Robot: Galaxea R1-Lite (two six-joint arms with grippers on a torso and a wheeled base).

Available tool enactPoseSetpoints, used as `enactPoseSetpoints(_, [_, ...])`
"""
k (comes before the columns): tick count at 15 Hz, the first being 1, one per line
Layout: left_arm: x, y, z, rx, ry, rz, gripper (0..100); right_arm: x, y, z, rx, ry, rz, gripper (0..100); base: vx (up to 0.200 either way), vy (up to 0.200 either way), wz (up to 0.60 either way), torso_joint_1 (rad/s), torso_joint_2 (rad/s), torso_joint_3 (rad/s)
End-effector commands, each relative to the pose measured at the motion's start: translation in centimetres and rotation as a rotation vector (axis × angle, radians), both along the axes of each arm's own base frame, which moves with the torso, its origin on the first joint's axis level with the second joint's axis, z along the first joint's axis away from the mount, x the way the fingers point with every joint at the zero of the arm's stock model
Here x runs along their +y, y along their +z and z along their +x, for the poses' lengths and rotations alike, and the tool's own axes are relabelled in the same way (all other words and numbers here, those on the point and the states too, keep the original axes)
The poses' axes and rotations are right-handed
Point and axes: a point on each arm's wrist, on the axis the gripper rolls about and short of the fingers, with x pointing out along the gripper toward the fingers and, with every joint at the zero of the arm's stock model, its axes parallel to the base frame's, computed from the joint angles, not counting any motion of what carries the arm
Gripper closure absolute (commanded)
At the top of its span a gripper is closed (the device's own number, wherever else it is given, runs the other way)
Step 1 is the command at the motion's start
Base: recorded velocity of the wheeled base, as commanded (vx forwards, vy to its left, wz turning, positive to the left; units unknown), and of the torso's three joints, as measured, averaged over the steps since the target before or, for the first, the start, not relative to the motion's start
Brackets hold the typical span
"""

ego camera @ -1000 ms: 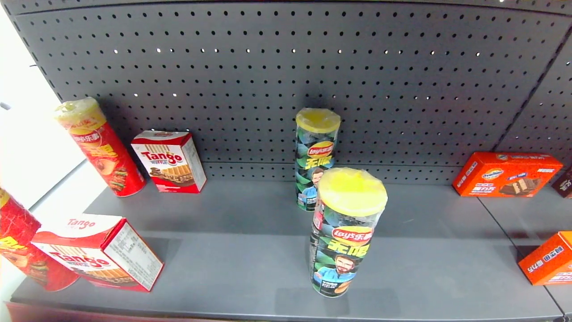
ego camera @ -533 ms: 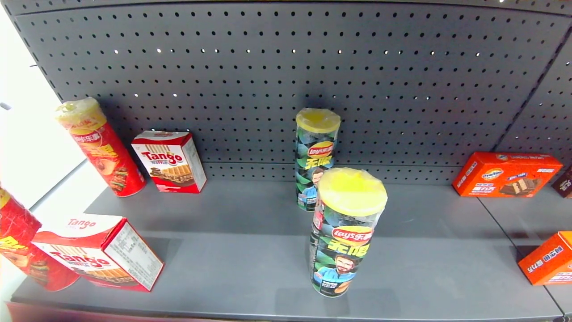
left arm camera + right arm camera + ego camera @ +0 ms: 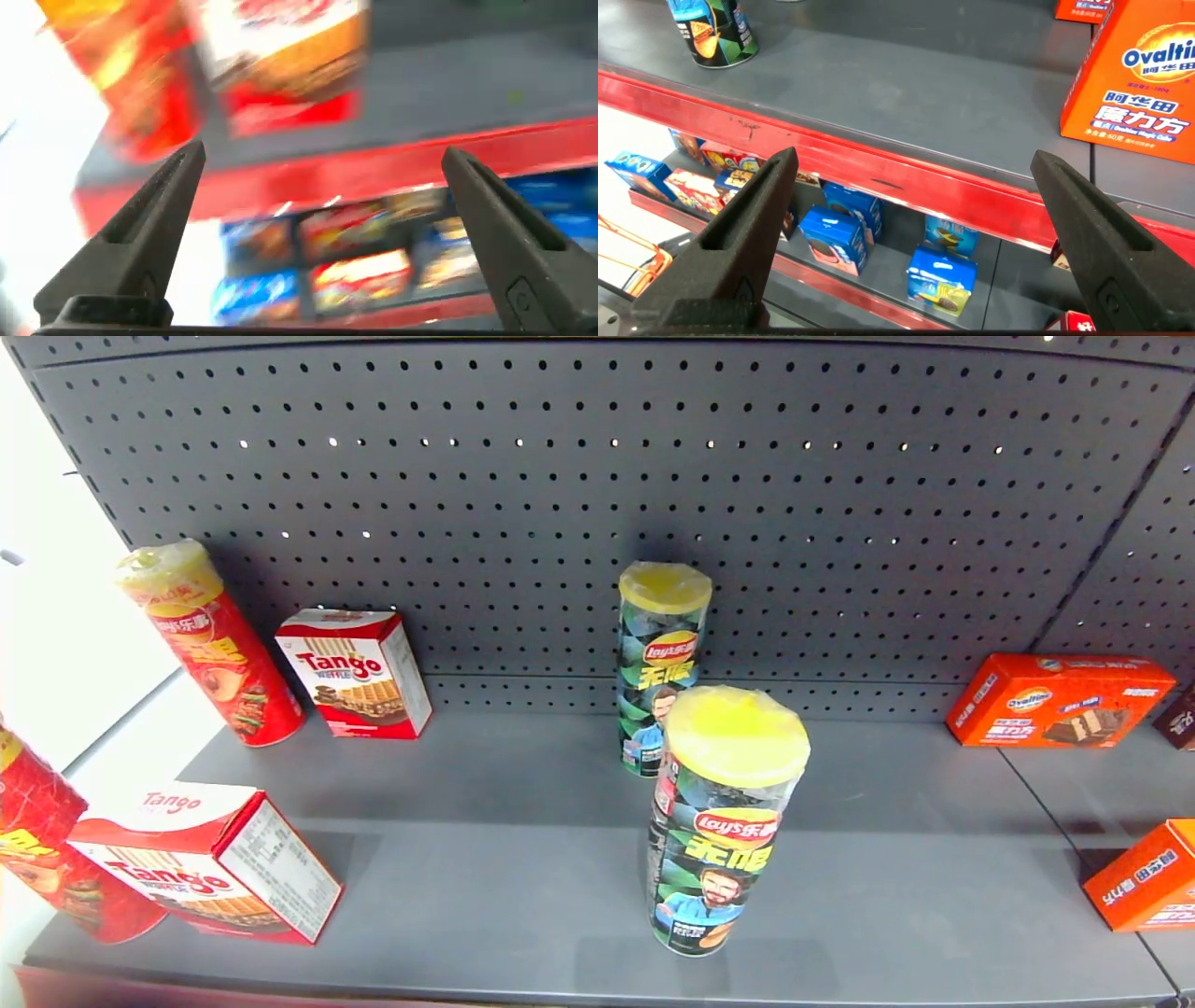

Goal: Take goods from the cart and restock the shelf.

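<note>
Grey metal shelf (image 3: 523, 887) is holding two upright green cardboard crisp tubes (image 3: 724, 821) at centre frame; the left gripper (image 3: 322, 154) and right gripper (image 3: 913, 157) are hanging spread, empty (both facing its red front lip (image 3: 878, 177)), the right seemingly nearer.

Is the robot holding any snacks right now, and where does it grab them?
No, nothing is held. The left gripper and the right gripper are both open and empty.
</note>
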Motion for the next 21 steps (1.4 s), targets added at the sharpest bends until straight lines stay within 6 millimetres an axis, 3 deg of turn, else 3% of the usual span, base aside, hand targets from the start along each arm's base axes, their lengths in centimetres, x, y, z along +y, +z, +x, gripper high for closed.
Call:
enactPoseSetpoints(1, [0.2,-0.5,0.0,0.055,0.111,-0.015,0,0.0,0.0,0.0,0.001,0.0,-0.001,0,0.0,0.0,0.0,0.0,0.0,0.0])
enactPoseSetpoints(10, [0.2,-0.3,0.0,0.038,0.093,-0.057,0,0.0,0.0,0.0,0.001,0.007,-0.004,0,0.0,0.0,0.0,0.0,0.0,0.0])
enactPoseSetpoints(16, [0.2,-0.3,0.0,0.038,0.094,-0.076,0,0.2,0.4,0.3,0.019,-0.138,-0.014,0,0.0,0.0,0.0,0.0,0.0,0.0])
enactPoseSetpoints(17, [0.2,-0.3,0.0,0.038,0.09,-0.074,0,-0.1,7.5,0.0,-0.108,-0.201,0.082,0,0.0,0.0,0.0,0.0,0.0,0.0])
enactPoseSetpoints(18, [0.2,-0.3,0.0,0.039,0.09,-0.075,0,0.9,12.8,3.5,0.028,-0.18,0.157,0,0.0,0.0,0.0,0.0,0.0,0.0])
enactPoseSetpoints(19, [0.2,-0.3,0.0,0.039,0.084,-0.074,0,1.1,14.2,3.9,0.008,-0.151,0.181,0,0.0,0.0,0.0,0.0,0.0,0.0])
enactPoseSetpoints(21, [0.2,-0.3,0.0,0.04,0.084,-0.075,0,1.9,15.3,5.7,0.021,-0.07,0.009,0,0.0,0.0,0.0,0.0,0.0,0.0])
